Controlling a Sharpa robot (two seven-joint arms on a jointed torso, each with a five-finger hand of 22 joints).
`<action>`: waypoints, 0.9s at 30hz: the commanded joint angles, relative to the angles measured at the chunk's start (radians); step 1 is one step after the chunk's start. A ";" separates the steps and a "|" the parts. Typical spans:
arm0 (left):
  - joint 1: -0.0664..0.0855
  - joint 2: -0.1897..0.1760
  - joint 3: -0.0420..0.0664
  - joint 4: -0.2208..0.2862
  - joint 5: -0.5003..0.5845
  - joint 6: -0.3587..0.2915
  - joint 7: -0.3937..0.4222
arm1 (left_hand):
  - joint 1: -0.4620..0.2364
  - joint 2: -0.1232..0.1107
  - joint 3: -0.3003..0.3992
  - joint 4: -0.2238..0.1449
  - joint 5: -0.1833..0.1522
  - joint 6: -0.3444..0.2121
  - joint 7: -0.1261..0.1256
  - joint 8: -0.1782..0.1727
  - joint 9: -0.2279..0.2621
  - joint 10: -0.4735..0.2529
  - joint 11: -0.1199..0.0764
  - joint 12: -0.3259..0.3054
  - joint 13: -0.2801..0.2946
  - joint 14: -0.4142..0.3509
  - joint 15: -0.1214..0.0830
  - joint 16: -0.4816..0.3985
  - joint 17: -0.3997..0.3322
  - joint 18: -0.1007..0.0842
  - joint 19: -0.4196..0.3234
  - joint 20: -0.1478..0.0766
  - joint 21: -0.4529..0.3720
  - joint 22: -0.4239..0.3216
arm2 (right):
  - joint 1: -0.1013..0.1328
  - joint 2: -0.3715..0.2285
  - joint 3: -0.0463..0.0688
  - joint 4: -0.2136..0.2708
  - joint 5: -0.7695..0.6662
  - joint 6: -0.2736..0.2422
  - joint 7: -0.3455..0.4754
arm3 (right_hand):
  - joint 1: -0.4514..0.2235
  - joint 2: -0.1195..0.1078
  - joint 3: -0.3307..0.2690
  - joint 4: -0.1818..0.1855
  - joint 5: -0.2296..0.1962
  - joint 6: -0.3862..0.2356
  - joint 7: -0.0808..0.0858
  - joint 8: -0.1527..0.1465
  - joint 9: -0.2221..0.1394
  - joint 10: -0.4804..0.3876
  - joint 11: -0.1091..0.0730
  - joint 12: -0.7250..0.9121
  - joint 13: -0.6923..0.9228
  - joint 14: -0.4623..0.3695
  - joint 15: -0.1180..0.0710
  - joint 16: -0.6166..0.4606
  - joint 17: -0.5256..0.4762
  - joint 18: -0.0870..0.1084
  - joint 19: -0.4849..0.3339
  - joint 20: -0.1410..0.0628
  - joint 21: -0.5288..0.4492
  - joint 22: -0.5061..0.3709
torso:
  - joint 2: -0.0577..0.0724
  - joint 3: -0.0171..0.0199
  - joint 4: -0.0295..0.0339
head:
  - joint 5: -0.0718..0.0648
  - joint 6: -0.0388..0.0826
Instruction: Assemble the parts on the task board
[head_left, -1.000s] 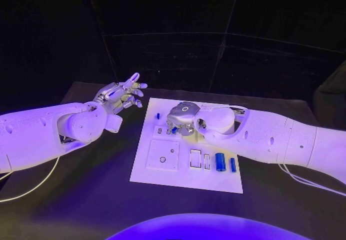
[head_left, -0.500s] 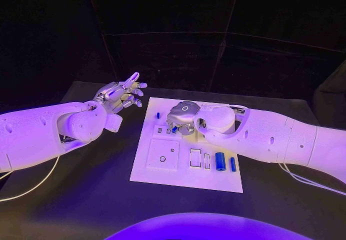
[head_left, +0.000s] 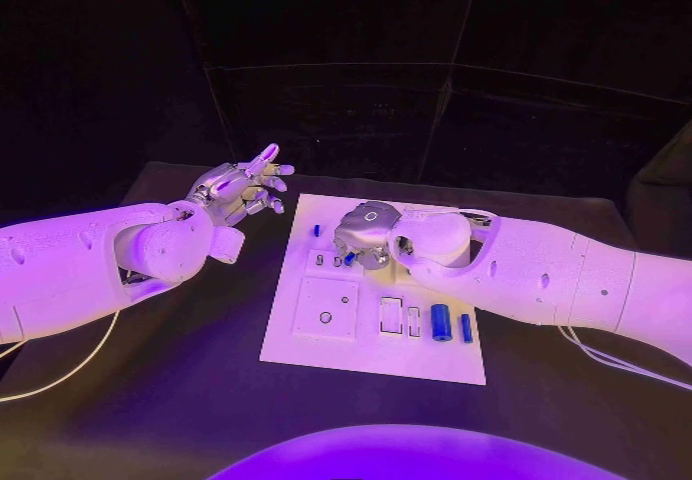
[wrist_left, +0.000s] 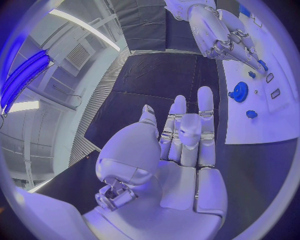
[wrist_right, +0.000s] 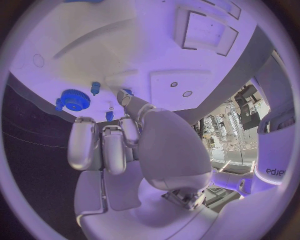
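Barely anything shifts: the right hand (head_left: 365, 234) stays hunched over the far middle of the task board (head_left: 372, 355), fingertips still working a small blue part (wrist_right: 127, 93) into the board, apparently pinching it. The left hand (head_left: 238, 188) keeps hovering released beside the board's far corner. The blue gear (wrist_left: 238, 92) sits waiting; seating looks unfinished

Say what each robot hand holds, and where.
Left robot hand: nothing, fingers apart. Right robot hand: fingers down at a small blue part; hold cannot be told.
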 joint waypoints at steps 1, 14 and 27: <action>0.002 0.001 0.001 0.000 0.000 0.014 0.000 | 0.006 0.002 0.001 -0.006 -0.004 -0.002 0.001 -0.004 -0.001 -0.009 0.001 -0.006 -0.002 0.003 0.002 0.000 -0.002 0.014 0.007 0.001 -0.006 -0.001 | 0.002 0.000 0.000 -0.001 -0.010 -0.029 0.008 | -0.006 0.000 0.011 -0.003 -0.004 -0.005 -0.002 -0.003 -0.002 0.004 -0.001 0.002 0.001 0.065 -0.006 -0.002 0.104 -0.009 0.000 -0.007 -0.005 0.000 | 0.000 -0.0004 0.0002 | 0.000 0.000; 0.002 0.002 0.001 0.000 0.000 0.014 -0.001 | 0.007 0.002 0.001 -0.007 -0.005 -0.002 0.001 -0.004 -0.001 -0.009 0.001 -0.007 -0.003 0.003 0.002 0.001 -0.001 0.014 0.007 0.001 -0.007 -0.002 | 0.002 -0.001 0.000 -0.003 -0.010 -0.051 0.007 | -0.023 -0.009 0.031 -0.014 -0.004 -0.076 -0.017 -0.006 -0.006 0.003 -0.019 0.002 0.000 0.066 -0.019 -0.001 0.107 -0.008 -0.001 -0.016 -0.007 -0.002 | 0.000 -0.0002 0.0001 | 0.000 0.000; 0.002 0.001 0.001 -0.002 0.000 0.017 -0.004 | 0.008 0.001 0.001 -0.008 -0.005 -0.002 0.001 -0.003 0.000 -0.010 0.001 -0.007 -0.004 0.003 0.002 0.001 -0.001 0.014 0.008 0.001 -0.007 -0.002 | 0.002 -0.015 0.000 0.013 -0.010 -0.091 0.007 | -0.025 -0.010 0.035 -0.016 -0.004 -0.084 -0.020 -0.006 -0.005 0.005 -0.021 0.005 0.002 0.066 -0.020 -0.001 0.107 -0.008 -0.001 -0.018 -0.006 -0.001 | 0.000 0.0002 -0.0001 | 0.000 -0.002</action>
